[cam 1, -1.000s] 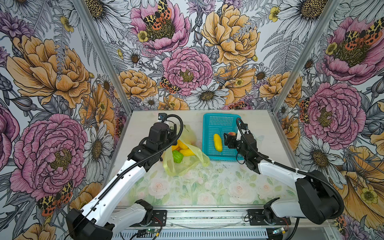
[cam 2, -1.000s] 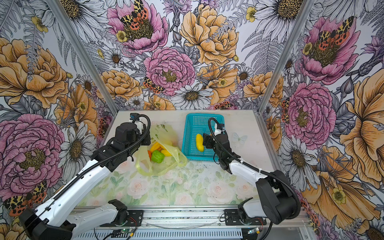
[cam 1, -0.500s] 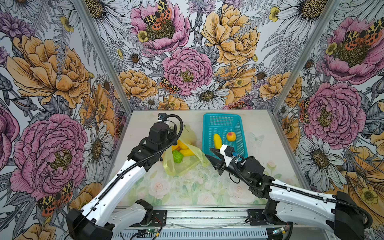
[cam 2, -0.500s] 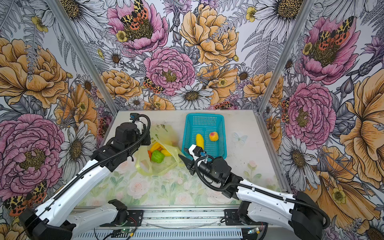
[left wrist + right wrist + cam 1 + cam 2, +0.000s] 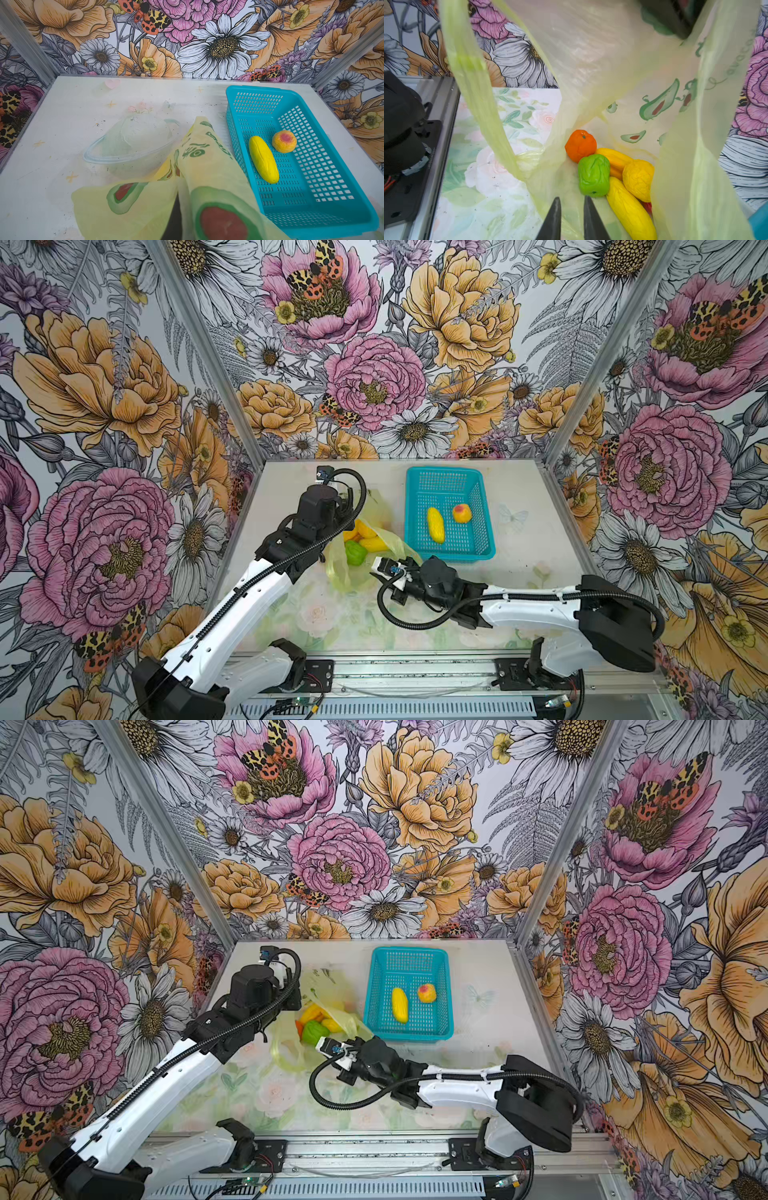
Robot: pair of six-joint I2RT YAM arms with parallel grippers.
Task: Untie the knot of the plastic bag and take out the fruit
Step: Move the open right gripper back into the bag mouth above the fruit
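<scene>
Left gripper [image 5: 679,27] clamps the plastic bag [image 5: 591,52] up; right gripper [image 5: 571,218], nearly closed and empty, sits at its mouth — I might snag film, not the green fruit [image 5: 593,176].

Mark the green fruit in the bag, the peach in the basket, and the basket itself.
green fruit [image 5: 593,175]: right wrist view, middle of its body.
peach [image 5: 284,141]: left wrist view, middle of its upper side.
turquoise basket [image 5: 457,555]: in a top view, its near wall.
</scene>
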